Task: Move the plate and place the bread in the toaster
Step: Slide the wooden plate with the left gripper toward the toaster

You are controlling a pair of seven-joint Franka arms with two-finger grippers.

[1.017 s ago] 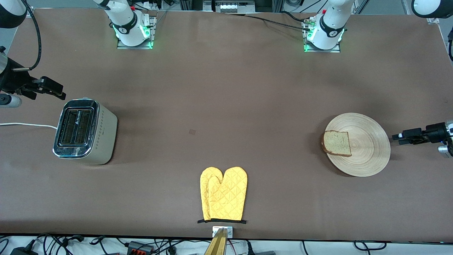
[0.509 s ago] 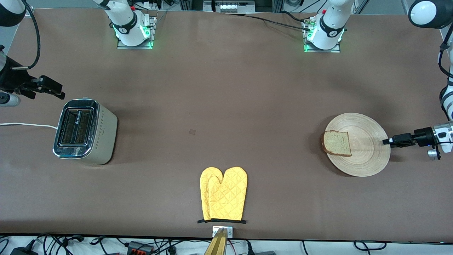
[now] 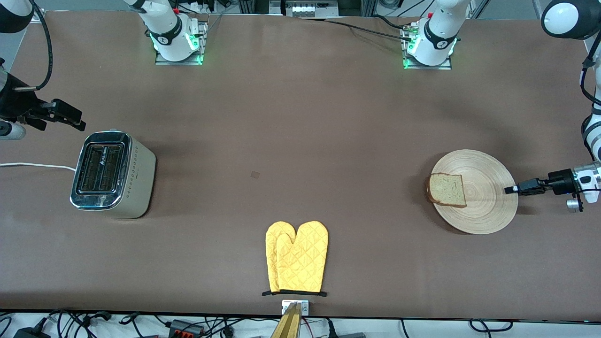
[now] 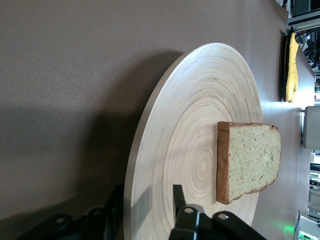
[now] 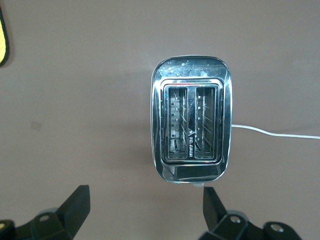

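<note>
The wooden plate (image 3: 488,209) lies toward the left arm's end of the table, and the bread (image 3: 447,189) lies flat on its side that faces the toaster. My left gripper (image 3: 511,189) is low at the plate's rim. In the left wrist view the left gripper (image 4: 145,192) is open, with one finger over the plate (image 4: 200,110) and the other outside its rim, and the bread (image 4: 250,160) is past the fingertips. The toaster (image 3: 110,173) stands at the right arm's end with both slots empty. My right gripper (image 3: 77,123) waits open beside it, and the toaster (image 5: 191,127) shows ahead of the right gripper (image 5: 145,195).
A pair of yellow oven mitts (image 3: 296,257) lies near the table's front edge, midway between toaster and plate. The toaster's white cord (image 3: 33,165) runs off the table's end.
My left gripper has moved in toward the plate, and its fingers now straddle the rim. The right gripper has barely shifted. Plate, bread and toaster have not moved.
</note>
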